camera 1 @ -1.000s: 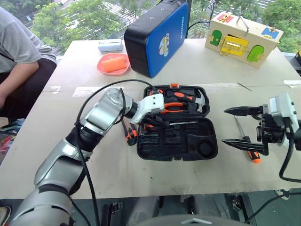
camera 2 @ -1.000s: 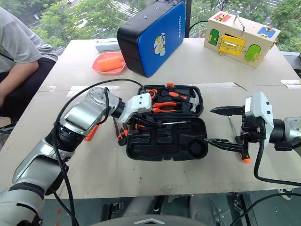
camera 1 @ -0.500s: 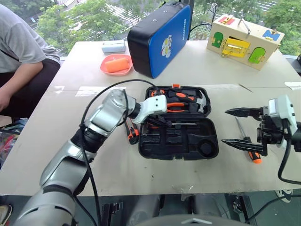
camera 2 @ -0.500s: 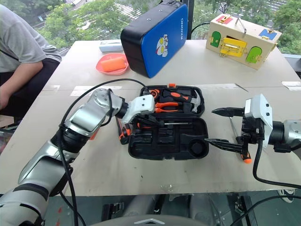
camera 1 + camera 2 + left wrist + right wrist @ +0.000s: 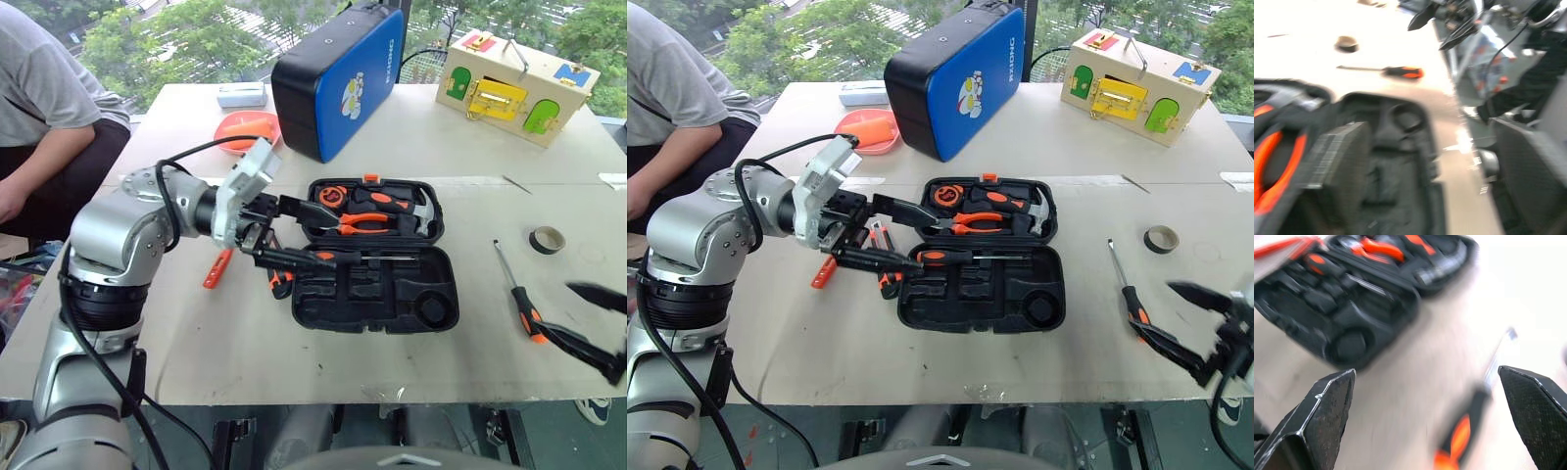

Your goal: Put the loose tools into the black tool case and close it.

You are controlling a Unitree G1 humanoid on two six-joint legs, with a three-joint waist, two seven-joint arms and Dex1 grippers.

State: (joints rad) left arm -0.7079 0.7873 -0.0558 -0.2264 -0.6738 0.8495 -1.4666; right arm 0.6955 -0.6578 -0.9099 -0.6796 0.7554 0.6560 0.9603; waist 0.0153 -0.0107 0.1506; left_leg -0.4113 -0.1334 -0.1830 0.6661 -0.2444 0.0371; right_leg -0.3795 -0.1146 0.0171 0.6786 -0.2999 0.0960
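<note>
1. Black tool case (image 5: 377, 289) lies open mid-table (pliers and hammer seated in its far half).
2. Left gripper (image 5: 294, 233) hovers at the case's left edge, fingers apart, empty.
3. Right gripper (image 5: 1195, 328) fingers spread, near a screwdriver (image 5: 519, 299) on the table.
4. Tape roll (image 5: 546, 239) right of the case.

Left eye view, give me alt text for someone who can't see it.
An open black tool case lies on a table, one screwdriver seated in it. The open left gripper hangs over its left edge; another screwdriver and a tape roll lie loose to the right.
</note>
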